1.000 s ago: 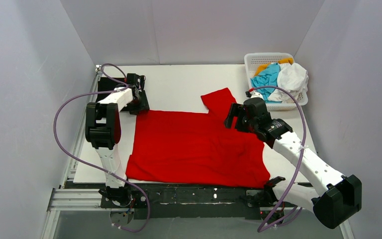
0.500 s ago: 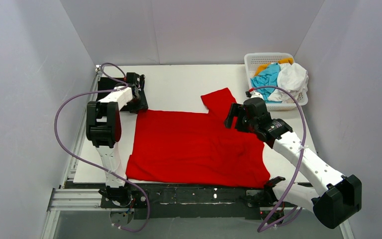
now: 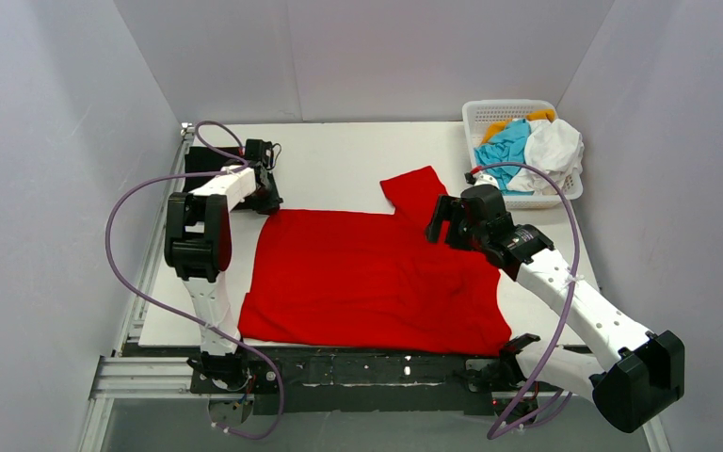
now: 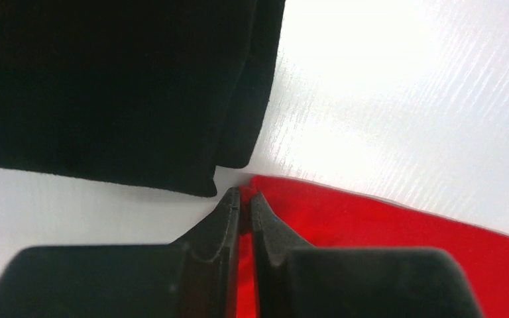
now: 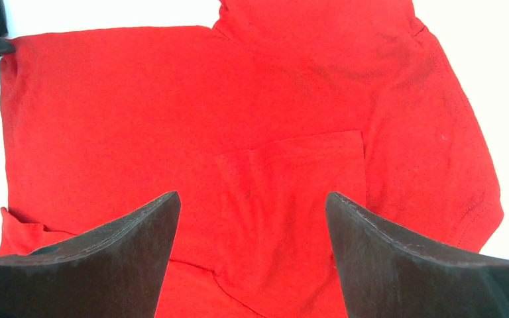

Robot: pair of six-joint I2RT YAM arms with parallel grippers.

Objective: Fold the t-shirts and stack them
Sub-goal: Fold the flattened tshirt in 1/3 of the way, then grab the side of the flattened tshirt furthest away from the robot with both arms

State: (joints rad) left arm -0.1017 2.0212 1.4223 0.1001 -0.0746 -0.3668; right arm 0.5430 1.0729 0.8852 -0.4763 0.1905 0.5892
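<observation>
1. The red t-shirt (image 3: 367, 273) is spread flat on the white surface (image 3: 339, 160), judged ready for folding.
2. One of its corners is clamped in the left pincer (image 4: 244, 199), just beside the folded black t-shirt (image 4: 106, 86).
3. The right pincer (image 5: 252, 199) is held apart above the red t-shirt, gripping nothing.
4. Crumpled t-shirts (image 3: 527, 146) wait in the basket (image 3: 490, 111) beyond it.
5. No brand or writing can be read.

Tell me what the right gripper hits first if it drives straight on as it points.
The red t-shirt, probably at its folded-in sleeve, seen between the open fingers of the right gripper. Nothing shows in between; how far off the cloth lies is unclear.
</observation>
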